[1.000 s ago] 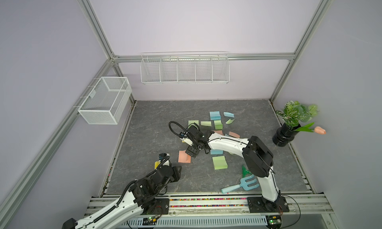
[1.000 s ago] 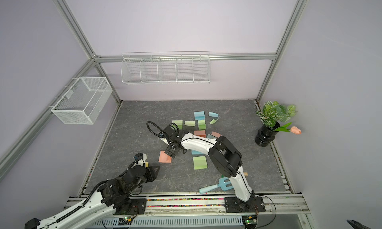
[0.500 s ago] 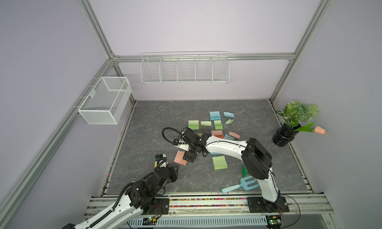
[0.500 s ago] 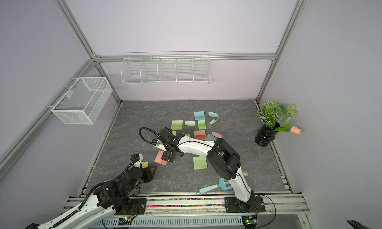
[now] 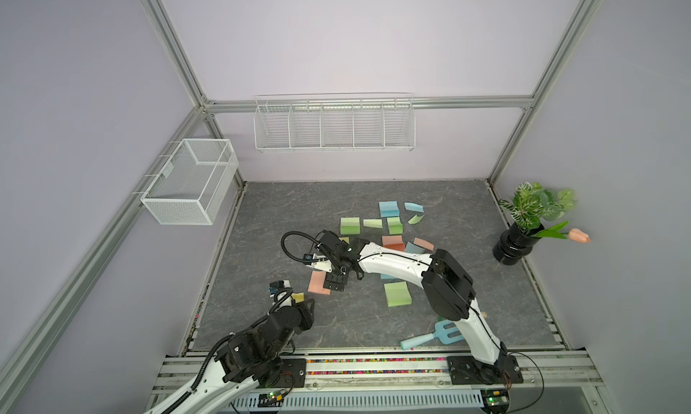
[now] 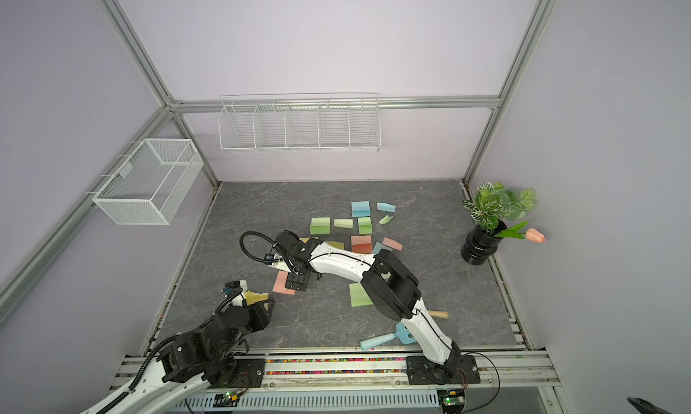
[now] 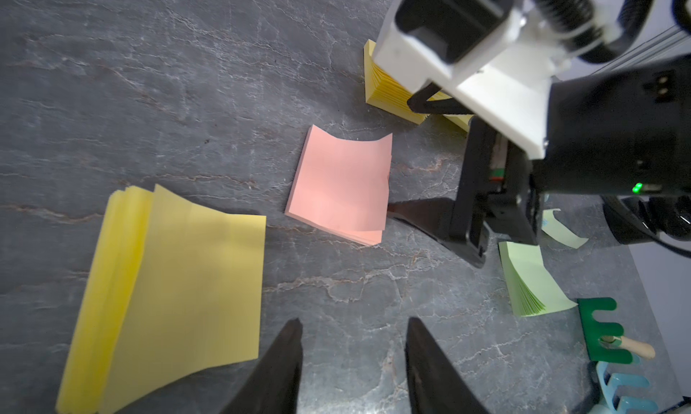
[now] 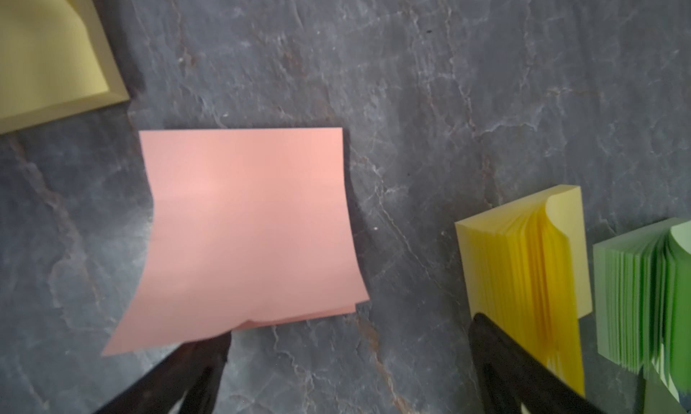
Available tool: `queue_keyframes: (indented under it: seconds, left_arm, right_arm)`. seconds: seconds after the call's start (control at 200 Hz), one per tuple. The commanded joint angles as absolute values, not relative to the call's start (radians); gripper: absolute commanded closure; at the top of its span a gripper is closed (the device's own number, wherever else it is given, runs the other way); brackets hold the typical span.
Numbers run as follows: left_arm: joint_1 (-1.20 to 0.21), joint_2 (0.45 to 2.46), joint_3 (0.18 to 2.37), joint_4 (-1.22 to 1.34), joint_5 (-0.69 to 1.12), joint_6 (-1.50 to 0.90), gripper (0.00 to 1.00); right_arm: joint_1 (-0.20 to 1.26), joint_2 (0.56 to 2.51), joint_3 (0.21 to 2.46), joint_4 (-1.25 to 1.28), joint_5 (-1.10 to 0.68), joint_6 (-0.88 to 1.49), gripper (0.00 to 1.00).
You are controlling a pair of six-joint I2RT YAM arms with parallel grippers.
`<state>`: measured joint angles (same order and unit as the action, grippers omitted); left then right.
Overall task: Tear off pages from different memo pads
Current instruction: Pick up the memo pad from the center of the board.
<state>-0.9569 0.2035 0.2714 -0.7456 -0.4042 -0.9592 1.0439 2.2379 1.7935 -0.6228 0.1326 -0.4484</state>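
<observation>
Right wrist view looks down between the widely parted fingers of the right gripper (image 8: 347,341), whose bases run off the frame. Nothing is clamped between them. A salmon pad (image 8: 246,225) lies on the dark veined table (image 8: 448,94), its top sheet curling up at the edge nearest the gripper. One fingertip (image 8: 213,352) sits at that lifted corner. The picture is soft there, so I cannot tell whether it touches the paper. By the other finger stands a fanned yellow pad (image 8: 523,266), partly hidden behind that finger. A green pad (image 8: 643,292) just beside it is cut off by the frame. Only a corner of the front yellow pad (image 8: 45,56) shows.

Left wrist view shows only the tips of the left gripper (image 7: 353,326). Its jaws are partly apart over bare table and hold nothing. The front yellow pad lies just beside one finger, its leaves slid askew and blurred. Farther off, a finger of the right gripper points at the salmon pad's raised edge, and the gripper's body hides most of the fanned yellow pad.

In both top views the salmon pad lies between the two grippers, near the table's front left, half covered by the right gripper. The right arm (image 5: 392,262) crosses over several memo pads (image 5: 350,225) in mid-table and hides parts of them. Loose pages (image 5: 413,207) among them are too small to tell surely from thin blocks. A blue toy fork (image 5: 418,341) lies partly behind the arm.
</observation>
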Motion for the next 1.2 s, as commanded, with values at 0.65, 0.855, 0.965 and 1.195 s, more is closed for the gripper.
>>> queue_keyframes:
  seconds: [0.65, 0.855, 0.965, 1.195]
  left_arm:
    - [-0.962, 0.149, 0.433, -0.861, -0.454, -0.962, 0.54]
    - [-0.962, 0.146, 0.433, -0.862, -0.455, -0.961, 0.54]
    - [-0.962, 0.146, 0.434, -0.865, -0.453, -0.961, 0.54]
    - [-0.963, 0.147, 0.427, -0.868, -0.456, -0.961, 0.54]
  right_arm:
    - [1.117, 2.545, 2.336, -0.988, 0.197, -0.604, 0.25]
    - [1.117, 2.61, 2.472, -1.054, 0.19, -0.626, 0.57]
    - [1.115, 2.63, 2.522, -1.076, 0.178, -0.638, 0.75]
    - [1.108, 2.644, 2.555, -1.072, 0.179, -0.639, 0.93]
